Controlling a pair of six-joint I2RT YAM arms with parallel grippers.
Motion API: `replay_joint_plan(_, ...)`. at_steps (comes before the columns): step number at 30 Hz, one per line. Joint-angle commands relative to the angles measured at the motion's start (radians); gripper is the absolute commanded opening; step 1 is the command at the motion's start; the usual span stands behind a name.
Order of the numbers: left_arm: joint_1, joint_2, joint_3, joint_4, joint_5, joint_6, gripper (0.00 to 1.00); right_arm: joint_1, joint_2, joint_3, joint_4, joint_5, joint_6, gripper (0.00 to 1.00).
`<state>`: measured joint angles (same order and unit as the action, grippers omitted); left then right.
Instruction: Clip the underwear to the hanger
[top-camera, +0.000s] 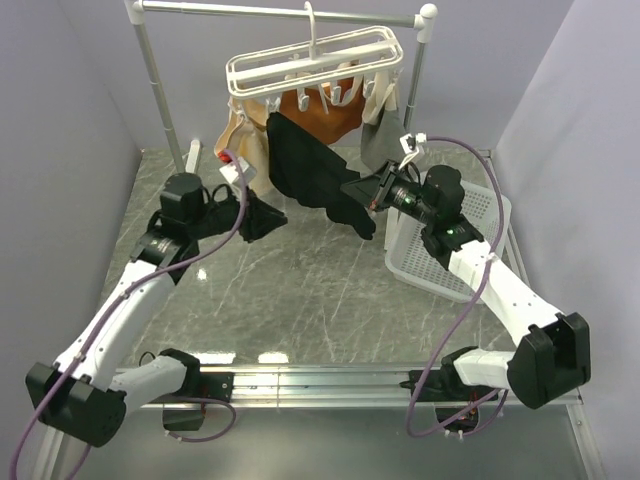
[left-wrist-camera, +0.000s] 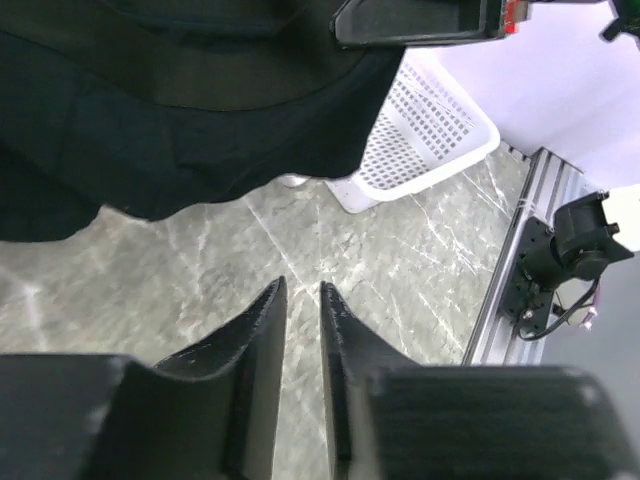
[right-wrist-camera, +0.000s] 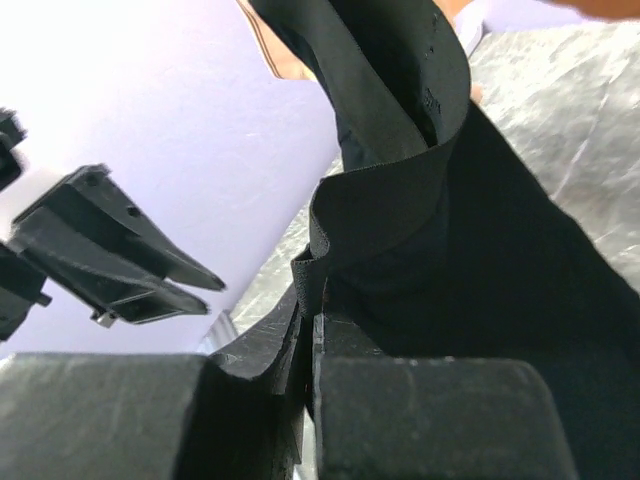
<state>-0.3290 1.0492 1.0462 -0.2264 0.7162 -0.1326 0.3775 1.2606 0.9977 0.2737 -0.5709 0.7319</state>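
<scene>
top external: underwear (top-camera: 305, 170) hangs off the hanger (top-camera: 315, 62) at far centre, draping down right over the surface (top-camera: 300, 290). right pincer (right-wrist-camera: 308, 322) closed on its waistband. left pincer (left-wrist-camera: 302, 292) narrow, empty, near the cloth, not touching.

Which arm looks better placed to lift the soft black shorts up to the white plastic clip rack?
Likely the right: the right gripper is shut on the waistband of the black fabric underwear, close to the white barred plastic hanger. The left gripper, fingers slightly apart, holds nothing.
</scene>
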Motion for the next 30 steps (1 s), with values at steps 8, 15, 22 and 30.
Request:
replay_joint_plan(8,-0.145,0.276,0.005,0.435,-0.139,-0.228,0.17,0.044,-0.099,-0.015,-0.014,0.006,-0.164,0.00)
replay_joint_plan(15,-0.188,0.466,0.138,0.573,-0.231,-0.329,0.17,0.127,-0.148,-0.037,-0.047,-0.020,-0.244,0.00)
replay_joint_plan(22,-0.188,0.479,0.118,0.749,-0.201,-0.407,0.18,0.182,-0.159,-0.080,-0.103,0.025,-0.324,0.00)
replay_joint_plan(30,-0.188,0.482,0.112,0.777,-0.178,-0.426,0.23,0.202,-0.012,-0.005,-0.200,0.138,-0.404,0.00)
